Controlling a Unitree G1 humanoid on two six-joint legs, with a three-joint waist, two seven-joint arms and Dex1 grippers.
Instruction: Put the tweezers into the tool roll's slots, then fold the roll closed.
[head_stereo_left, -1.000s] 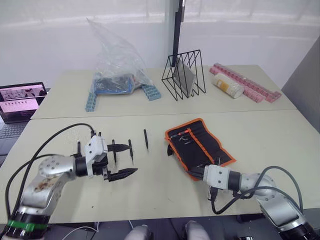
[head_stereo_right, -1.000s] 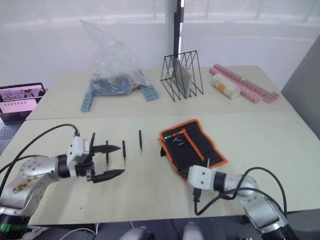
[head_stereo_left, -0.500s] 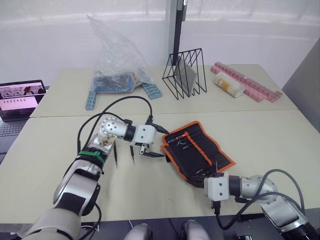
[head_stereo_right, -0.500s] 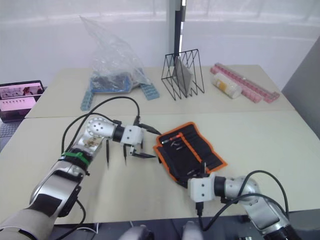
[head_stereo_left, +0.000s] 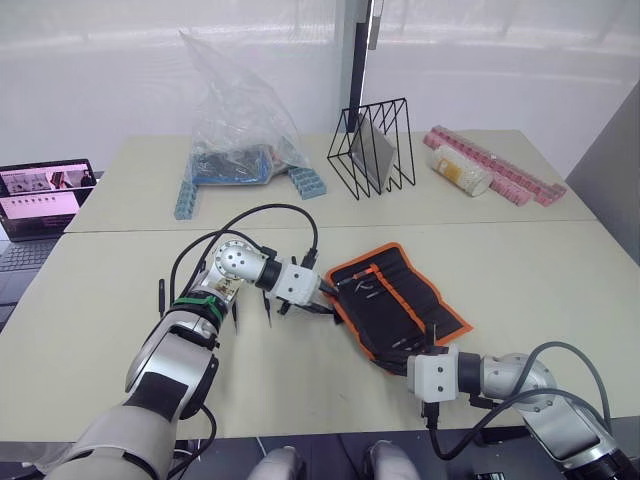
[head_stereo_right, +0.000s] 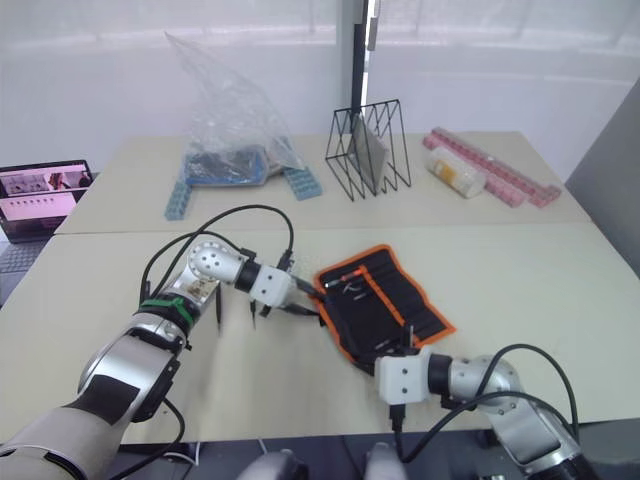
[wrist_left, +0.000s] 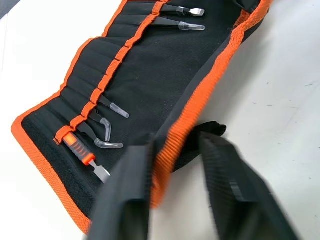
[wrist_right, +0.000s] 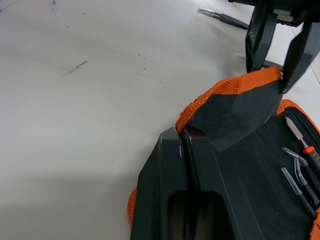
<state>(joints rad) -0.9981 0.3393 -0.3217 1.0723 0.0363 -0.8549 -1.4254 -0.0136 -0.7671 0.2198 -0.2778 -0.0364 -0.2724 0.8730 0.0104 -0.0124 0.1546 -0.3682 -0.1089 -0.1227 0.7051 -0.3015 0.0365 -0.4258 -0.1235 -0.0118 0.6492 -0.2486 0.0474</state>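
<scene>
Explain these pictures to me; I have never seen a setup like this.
A two-armed robot works at a table. Two pictures come from cameras on its head, looking down over its arms; the other two come from cameras on its wrists. The left hand has its two black fingers either side of the orange edge of the tool roll, a black fabric pouch lying open with tools in its slots. The right hand, fingers together, pinches the roll's near edge. Loose black tweezers lie beside the left arm. Behind are a clear plastic bag and a wire rack.
</scene>
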